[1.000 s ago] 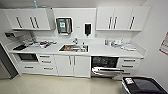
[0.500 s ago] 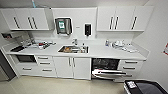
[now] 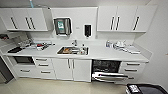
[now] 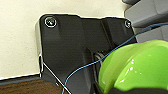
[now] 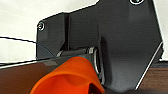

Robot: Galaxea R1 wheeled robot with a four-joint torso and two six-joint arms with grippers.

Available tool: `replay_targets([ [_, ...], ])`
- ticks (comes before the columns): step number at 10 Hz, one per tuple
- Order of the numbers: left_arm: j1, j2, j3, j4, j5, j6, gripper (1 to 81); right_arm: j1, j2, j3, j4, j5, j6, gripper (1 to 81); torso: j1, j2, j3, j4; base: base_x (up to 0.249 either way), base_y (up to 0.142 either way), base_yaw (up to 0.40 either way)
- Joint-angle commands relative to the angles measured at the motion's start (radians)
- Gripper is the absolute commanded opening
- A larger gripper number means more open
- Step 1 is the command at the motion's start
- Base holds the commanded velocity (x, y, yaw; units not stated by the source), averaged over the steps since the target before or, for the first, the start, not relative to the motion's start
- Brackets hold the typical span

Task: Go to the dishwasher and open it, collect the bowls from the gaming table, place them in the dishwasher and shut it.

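Item, nearest: in our left wrist view, a glossy green bowl (image 4: pixel 135 68) sits large at the lower right of the frame, close against our dark wrist plate. We cannot tell how the left jaws stand, nor whether they grip it.

Item: in our right wrist view, an orange bowl (image 5: pixel 68 76) fills the lower centre of the frame, likewise close under the wrist plate. The state of the right jaws we cannot tell either.

Item, far: in the head view, the dishwasher (image 3: pixel 107 71) lies at the lower right of centre, under the white surface (image 3: pixel 105 53), its door dropped open and the dark interior showing. The sink (image 3: pixel 72 50) sits above and left of it.

Relation, as we judge it: the open door lies ahead and slightly right, well apart from both bowls, so our right arm is the nearer.

The wrist views give the bowls; the head view gives the dishwasher and kitchen.
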Motion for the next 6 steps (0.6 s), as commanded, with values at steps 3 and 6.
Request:
replay_targets([
  [3,-0.031,-0.021,-0.003,0.002,0.028,0.003,1.0,0.028,0.001,0.008,-0.01,-0.045,-0.003,1.0,0.0,0.0,0.0,0.0,0.133,0.0,0.0],
  [6,-0.031,-0.019,-0.003,0.002,0.028,0.003,1.0,0.028,0.001,0.008,-0.01,-0.045,-0.003,1.0,0.0,0.0,0.0,0.0,0.133,0.0,0.0],
])
